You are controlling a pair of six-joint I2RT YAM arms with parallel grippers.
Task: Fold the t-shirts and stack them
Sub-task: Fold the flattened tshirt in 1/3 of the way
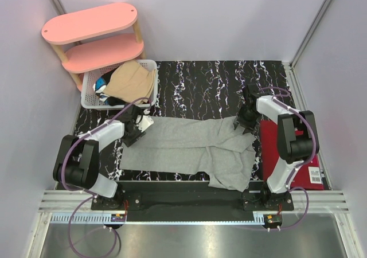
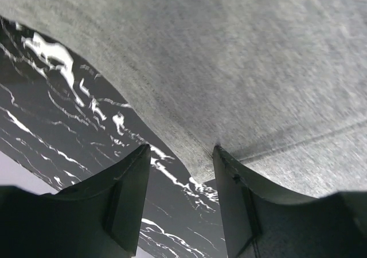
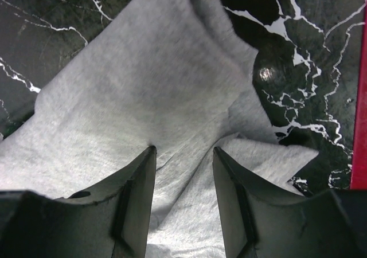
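Both half-open, empty: left pincer [image 2: 182, 152] at grey t-shirt [image 1: 183, 143] edge, right pincer [image 3: 184, 150] atop opposite end.

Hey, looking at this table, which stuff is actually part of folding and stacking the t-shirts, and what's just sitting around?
Part of the job:
grey t-shirt, spread on the table
tan t-shirt, in the basket
dark and blue garments beside it

Just lying about:
white basket, which only holds them
pink shelf
red flat item at the right edge
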